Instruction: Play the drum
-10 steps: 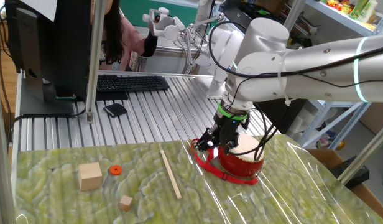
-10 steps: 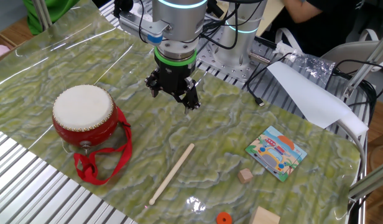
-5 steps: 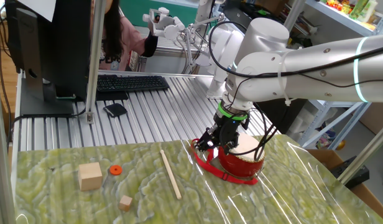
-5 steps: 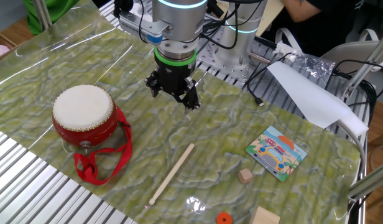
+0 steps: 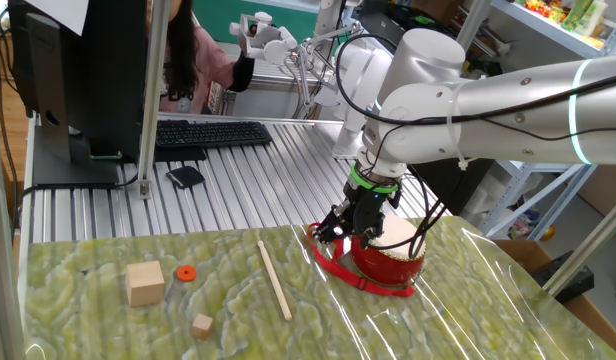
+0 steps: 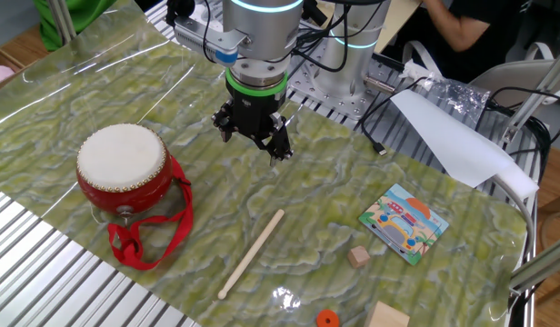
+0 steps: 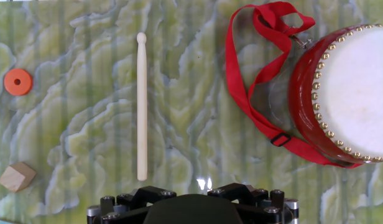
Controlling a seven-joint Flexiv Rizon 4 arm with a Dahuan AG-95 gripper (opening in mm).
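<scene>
The drum (image 6: pixel 121 163) is a small red-bodied drum with a cream skin. It stands upright near the mat's edge, its red strap (image 6: pixel 144 241) looped on the mat beside it. In the hand view the drum (image 7: pixel 353 93) is at the right. A thin wooden drumstick (image 6: pixel 251 254) lies flat on the mat; in the hand view it (image 7: pixel 142 106) lies left of centre. My gripper (image 6: pixel 253 143) hangs above the mat, apart from both drum and stick, open with nothing between its fingers. From the side view the gripper (image 5: pixel 348 235) partly covers the drum (image 5: pixel 393 258).
A tan cube (image 5: pixel 145 283), a smaller wooden block (image 5: pixel 201 325) and an orange ring (image 5: pixel 185 273) lie on the mat beyond the stick. A picture card (image 6: pixel 404 222) lies flat. A keyboard (image 5: pixel 208 133) and a monitor stand on the slatted table behind.
</scene>
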